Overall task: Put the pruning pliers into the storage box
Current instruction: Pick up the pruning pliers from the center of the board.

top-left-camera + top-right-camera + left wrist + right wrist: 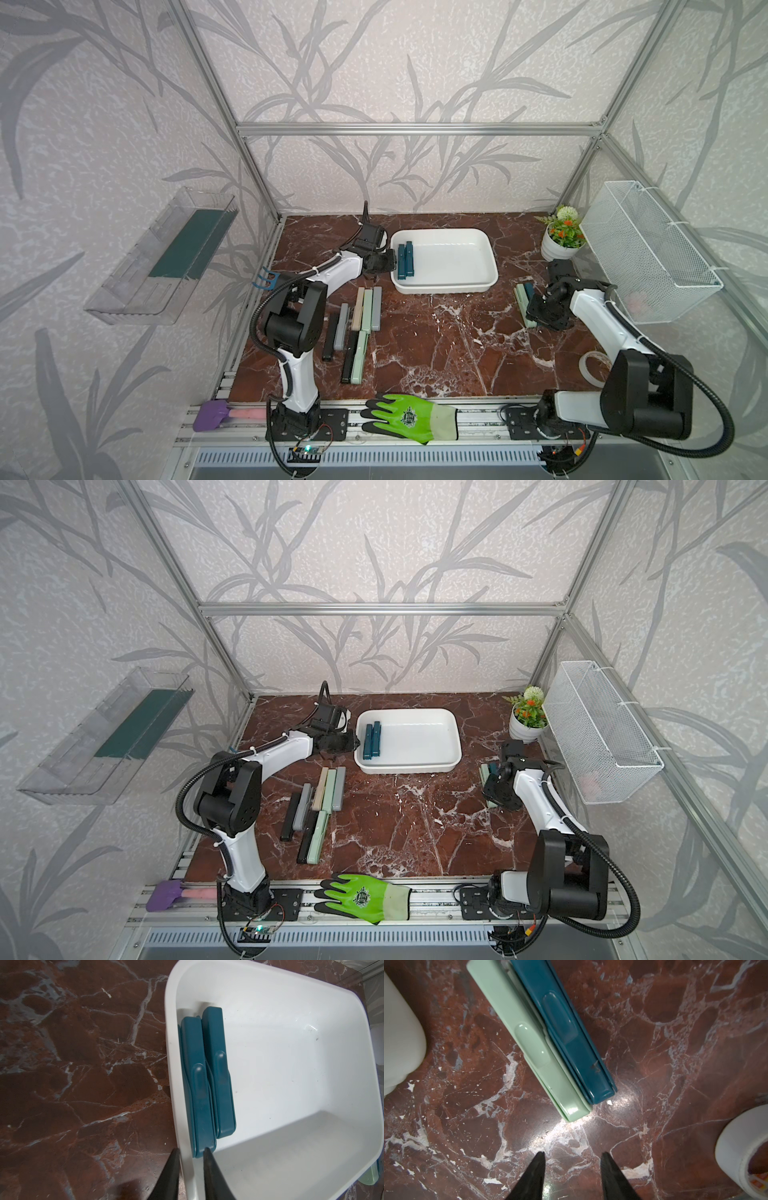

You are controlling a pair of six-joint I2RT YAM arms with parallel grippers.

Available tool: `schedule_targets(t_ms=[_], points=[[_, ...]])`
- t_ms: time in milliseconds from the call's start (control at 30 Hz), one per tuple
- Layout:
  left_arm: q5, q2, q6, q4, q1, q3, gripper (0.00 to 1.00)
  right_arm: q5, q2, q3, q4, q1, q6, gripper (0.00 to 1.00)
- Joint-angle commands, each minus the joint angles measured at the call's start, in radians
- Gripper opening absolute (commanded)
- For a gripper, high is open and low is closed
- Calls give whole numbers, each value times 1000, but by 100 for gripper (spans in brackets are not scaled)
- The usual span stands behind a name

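Observation:
The white storage box (pixel 444 231) (pixel 409 711) stands at the back middle of the marble table. Two dark teal pruning pliers (pixel 406 261) (pixel 199 1095) lie in it along its left wall. My left gripper (pixel 390 262) (pixel 191 1152) hovers at that wall with a narrow gap. One finger is outside the rim (pixel 172 1043), the other by a teal plier's end, and nothing is clamped. Several more pliers (pixel 365 307) (pixel 330 789) lie left of centre. My right gripper (pixel 536 321) (pixel 573 1155) is open and empty, just short of a pale green plier (pixel 533 1043) and a teal one (pixel 566 1026).
A green glove (pixel 405 417) lies on the front rail, with a purple trowel (pixel 212 414) at its left. A tape roll (pixel 741 1151) sits by the right arm. A flower pot (pixel 559 239) and a wire basket (pixel 648 257) are at the right, a clear bin (pixel 162 257) on the left wall.

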Motion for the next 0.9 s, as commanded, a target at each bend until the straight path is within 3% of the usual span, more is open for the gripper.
schedule_targets(t_ms=[0, 100, 667, 867], points=[[-5, -30, 22, -9, -6, 15, 23, -42, 39, -23, 22, -7, 24, 47], [-6, -29, 23, -13, -6, 19, 23, -66, 80, -37, 79, -9, 32, 47], [-15, -48, 25, -18, -6, 9, 23, 76, 132, -69, 162, -10, -30, 57], [-15, -58, 22, -11, -6, 2, 23, 24, 167, -56, 205, -10, -68, 59]])
